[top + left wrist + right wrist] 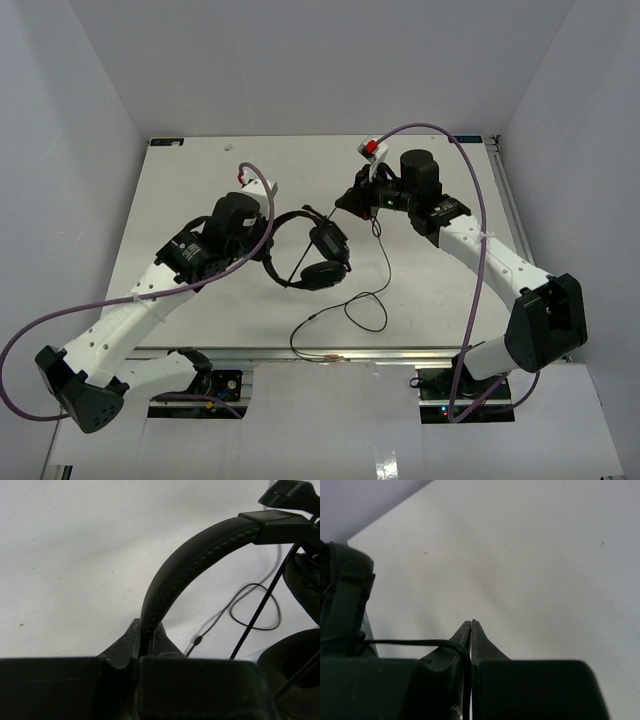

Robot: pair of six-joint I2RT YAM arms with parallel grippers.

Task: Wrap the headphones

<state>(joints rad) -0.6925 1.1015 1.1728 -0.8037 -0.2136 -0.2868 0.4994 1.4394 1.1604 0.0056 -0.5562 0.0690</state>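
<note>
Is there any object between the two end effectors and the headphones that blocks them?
Nothing visible stands between them. The left end effector is shut directly on the headband, and the right end effector is shut on the thin cable. The rest of the cable lies loose on the table, with nothing on it.

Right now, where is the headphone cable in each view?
Top external: cable hangs from the right hand, looping toward the table's near edge.
Left wrist: cable loops at right, below the headband arc.
Right wrist: cable enters from left, pinched in the right hand.
Shared landmark: the white table.
</note>
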